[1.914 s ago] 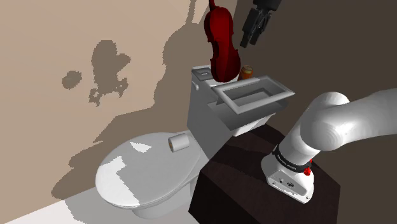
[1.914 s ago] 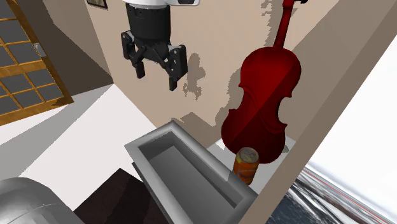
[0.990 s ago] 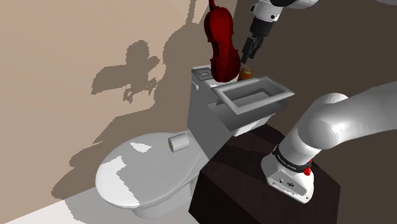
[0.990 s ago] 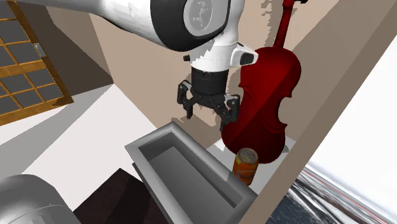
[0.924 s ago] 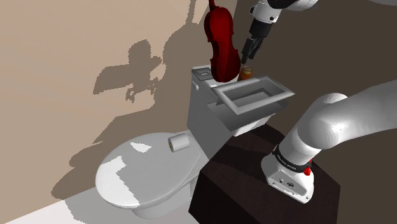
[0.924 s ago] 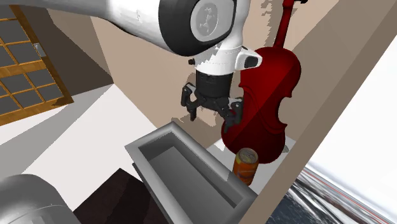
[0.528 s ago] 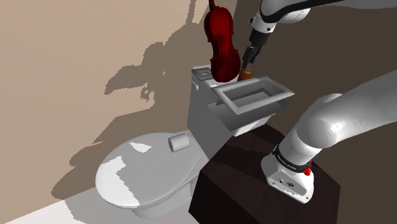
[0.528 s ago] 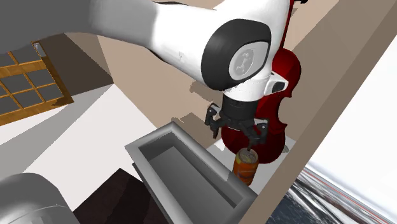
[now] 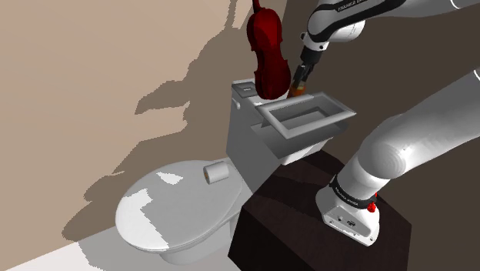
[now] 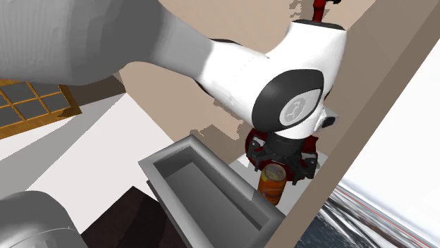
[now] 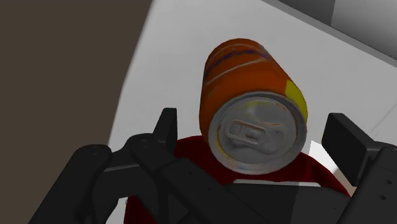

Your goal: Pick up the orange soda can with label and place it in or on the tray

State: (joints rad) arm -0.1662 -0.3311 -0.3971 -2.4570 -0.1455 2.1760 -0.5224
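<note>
The orange soda can (image 10: 271, 184) stands upright on the white cistern lid (image 11: 172, 57). In the second exterior view you have the grey tray (image 10: 204, 184) on its left, the near rim just beside the can. The jaws are spread either side of the can's top and touch neither flank. The red violin (image 9: 268, 54) stands close behind, and the brown wall (image 10: 367, 106) shuts off the right side.

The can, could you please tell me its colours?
The can is orange with yellow and purple marks, clearest in the wrist view.
</note>
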